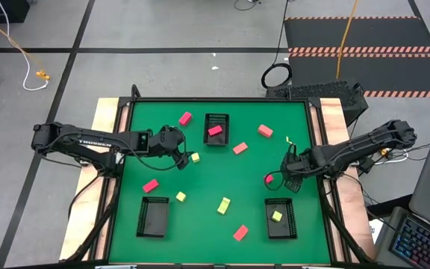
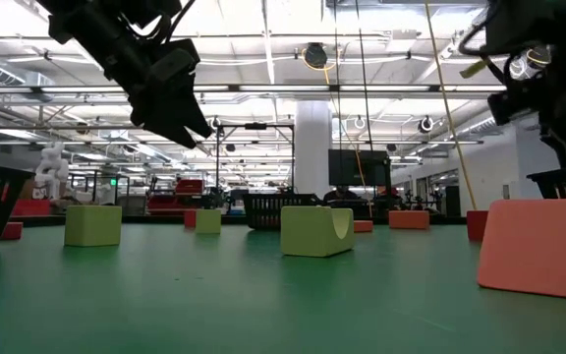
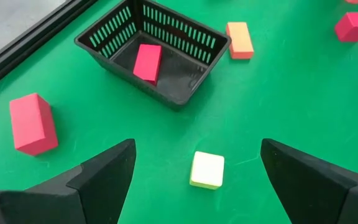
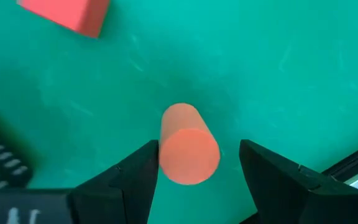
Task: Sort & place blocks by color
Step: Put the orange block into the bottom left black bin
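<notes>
My left gripper [image 1: 179, 147] [image 3: 197, 146] is open and hovers near the table's middle, its fingers spread wide just short of a small yellow-green block [image 3: 207, 169] [image 1: 195, 158] that lies flat on the green mat. My right gripper [image 1: 281, 178] [image 4: 199, 146] is open low over the right side. A coral-red cylinder-shaped block [image 4: 188, 144] [image 1: 269, 179] stands on its end on the mat between the fingers. One finger [image 4: 138, 171] is very close to it and the other stands clear. Other blocks in magenta, coral and yellow-green lie scattered.
Three black mesh trays: the far one [image 1: 216, 119] holds a magenta block [image 3: 148, 62], the near-right one [image 1: 281, 229] holds a yellow-green block, and the near-left one [image 1: 154, 217] has nothing showing inside. Loose blocks lie at mid-table [image 1: 240, 148] [image 1: 224, 205] [image 1: 150, 185]. Wooden rails edge both sides.
</notes>
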Controlling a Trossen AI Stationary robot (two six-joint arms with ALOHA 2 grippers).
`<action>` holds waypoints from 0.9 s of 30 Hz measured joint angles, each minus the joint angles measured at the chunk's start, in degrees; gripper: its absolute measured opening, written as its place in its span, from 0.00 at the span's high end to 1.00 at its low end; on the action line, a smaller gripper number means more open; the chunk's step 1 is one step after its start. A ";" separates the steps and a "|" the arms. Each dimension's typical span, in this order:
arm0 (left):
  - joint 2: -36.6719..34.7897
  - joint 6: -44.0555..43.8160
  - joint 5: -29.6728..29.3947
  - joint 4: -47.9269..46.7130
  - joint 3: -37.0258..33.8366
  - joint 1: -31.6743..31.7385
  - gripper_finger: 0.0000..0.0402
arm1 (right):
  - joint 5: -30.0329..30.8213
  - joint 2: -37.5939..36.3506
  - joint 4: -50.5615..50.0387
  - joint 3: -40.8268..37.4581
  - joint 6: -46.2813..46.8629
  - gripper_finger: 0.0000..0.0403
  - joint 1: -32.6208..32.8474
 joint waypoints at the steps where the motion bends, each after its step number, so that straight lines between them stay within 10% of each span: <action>1: 0.00 0.01 0.00 0.31 0.00 0.00 0.14 | -0.02 0.00 0.56 -0.87 -0.02 0.46 0.00; 9: 0.00 0.36 0.00 1.41 0.00 0.00 0.14 | 0.06 0.02 4.85 -5.06 -0.42 0.50 0.00; 15: 0.00 0.34 0.00 2.72 0.00 0.00 0.14 | 0.18 -0.04 5.09 -5.27 -2.23 0.72 0.02; 27: -0.02 0.39 0.00 4.54 0.00 0.00 0.14 | 0.46 -0.33 9.96 -5.32 -6.19 0.71 0.02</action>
